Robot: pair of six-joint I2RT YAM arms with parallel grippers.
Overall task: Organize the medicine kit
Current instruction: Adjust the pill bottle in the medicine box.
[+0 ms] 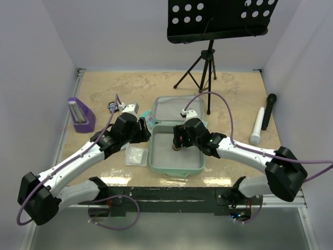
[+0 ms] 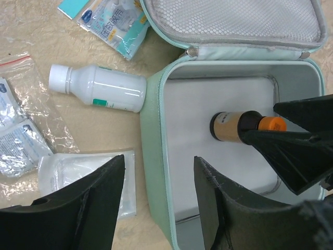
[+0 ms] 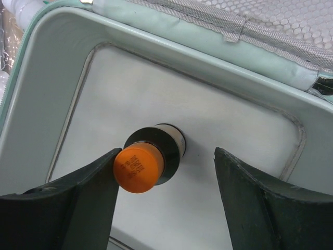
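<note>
The mint-green medicine kit (image 1: 179, 167) lies open at the table's middle, its mesh-lined lid (image 1: 171, 108) folded back. A small brown bottle with an orange cap (image 3: 148, 159) stands upright on the kit's grey floor. My right gripper (image 3: 166, 156) is open around it, the left finger right at the cap and the right finger well apart. My left gripper (image 2: 158, 159) is open and empty, its fingers straddling the kit's left wall (image 2: 153, 156). In the top view the left gripper (image 1: 145, 134) is at the kit's left edge and the right gripper (image 1: 177, 143) is over the base.
Left of the kit lie a white bottle (image 2: 99, 86), a teal packet (image 2: 112, 23), a zip bag of sachets (image 2: 21, 122) and a clear pouch (image 2: 78, 174). A purple stand (image 1: 80, 114) is at far left. A tripod (image 1: 200, 67) stands behind; white (image 1: 257, 126) and black (image 1: 269, 110) cylinders lie right.
</note>
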